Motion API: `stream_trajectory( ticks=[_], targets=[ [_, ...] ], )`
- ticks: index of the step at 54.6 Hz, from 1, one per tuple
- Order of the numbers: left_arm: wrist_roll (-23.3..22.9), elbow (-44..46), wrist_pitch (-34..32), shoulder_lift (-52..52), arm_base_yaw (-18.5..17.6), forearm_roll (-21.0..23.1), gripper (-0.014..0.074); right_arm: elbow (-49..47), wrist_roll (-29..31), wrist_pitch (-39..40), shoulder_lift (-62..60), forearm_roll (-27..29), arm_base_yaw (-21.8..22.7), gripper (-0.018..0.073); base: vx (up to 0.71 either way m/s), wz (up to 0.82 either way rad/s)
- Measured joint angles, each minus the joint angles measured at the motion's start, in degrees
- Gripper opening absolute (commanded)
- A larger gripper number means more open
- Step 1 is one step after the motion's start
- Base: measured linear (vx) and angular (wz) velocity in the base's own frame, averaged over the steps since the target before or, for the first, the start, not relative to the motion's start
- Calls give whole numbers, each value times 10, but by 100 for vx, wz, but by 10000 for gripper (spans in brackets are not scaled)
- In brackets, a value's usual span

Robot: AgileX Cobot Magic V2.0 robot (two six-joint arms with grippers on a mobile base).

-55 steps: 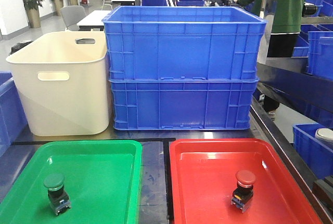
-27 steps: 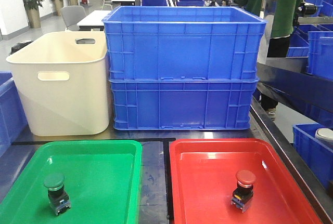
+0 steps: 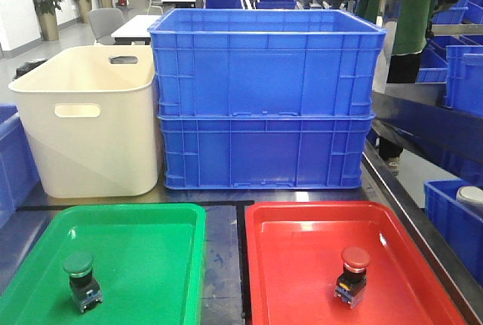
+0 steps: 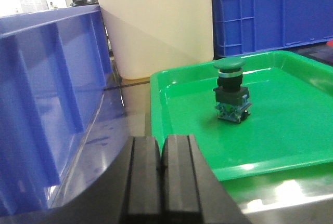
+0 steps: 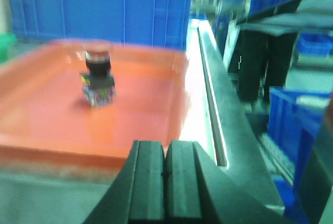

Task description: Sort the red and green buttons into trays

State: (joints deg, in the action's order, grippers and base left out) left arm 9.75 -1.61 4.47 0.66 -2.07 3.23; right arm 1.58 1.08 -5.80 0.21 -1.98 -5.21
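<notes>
Two stacked blue crates (image 3: 264,99) and a cream tub (image 3: 87,118) stand behind the green tray (image 3: 151,242) and red tray (image 3: 302,249). Green button (image 3: 80,280) stands upright in the green tray, red button (image 3: 353,275) in the red. Left gripper (image 4: 161,174) and right gripper (image 5: 165,180): fingers pressed together, empty.
</notes>
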Motion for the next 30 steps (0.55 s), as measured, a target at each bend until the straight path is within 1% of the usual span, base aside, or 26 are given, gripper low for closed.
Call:
stream_trajectory(
  ticks=[4, 30],
  targets=[
    [0, 0, 1, 0, 0, 0, -6, 1, -11, 0, -6, -1, 0, -8, 0, 0],
    [0, -1, 1, 0, 0, 0, -6, 1, -11, 0, -8, -3, 0, -8, 0, 0]
  ],
)
